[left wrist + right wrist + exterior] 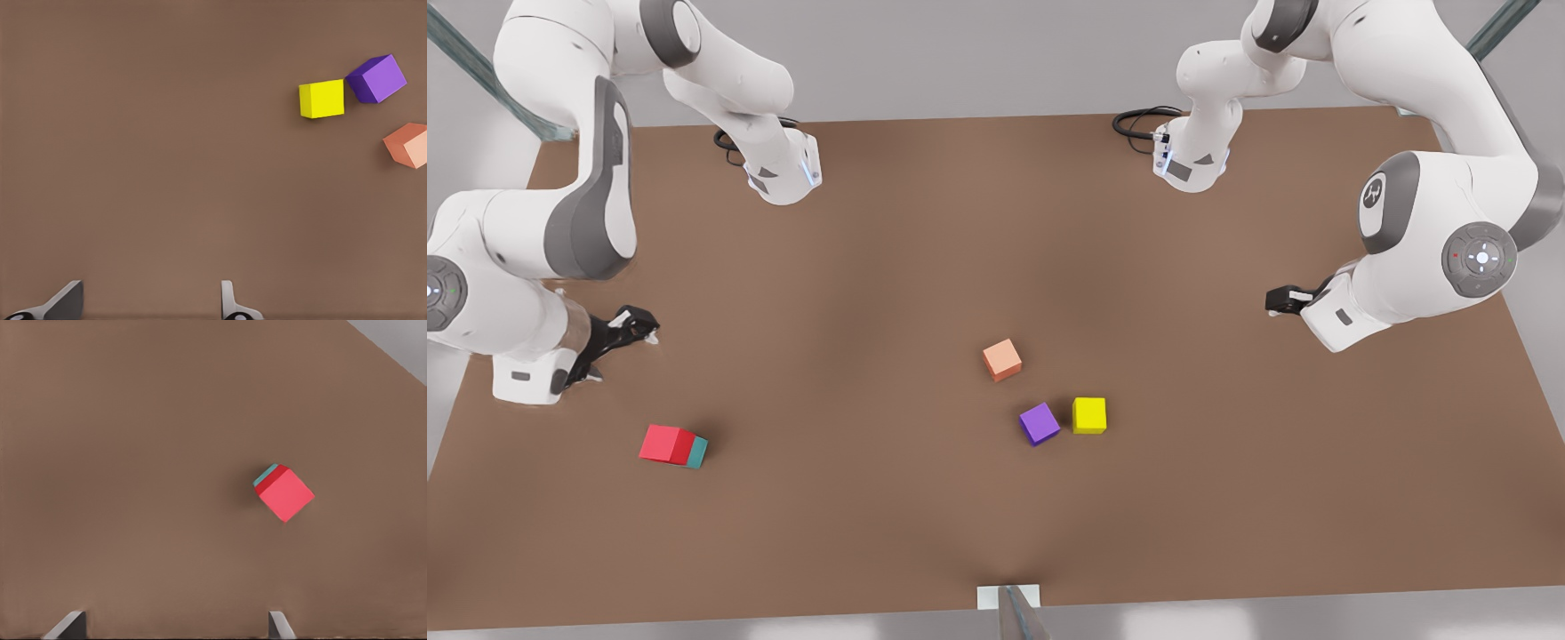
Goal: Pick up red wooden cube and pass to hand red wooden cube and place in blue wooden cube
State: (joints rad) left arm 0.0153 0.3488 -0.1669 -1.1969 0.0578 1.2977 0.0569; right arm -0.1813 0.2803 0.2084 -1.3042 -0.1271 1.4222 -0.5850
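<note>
In the front view the red wooden cube (667,444) sits stacked on the blue wooden cube (697,452), suggesting placement is done; the left gripper (150,301) and the right gripper (175,625) hang open above the table (889,267).

A plain brown desk (925,249) spans most of the front view, evenly lit with soft pale patches. Light grey floor borders it along the top and bottom edges. A small white mount (1008,596) sits at bottom centre.
</note>
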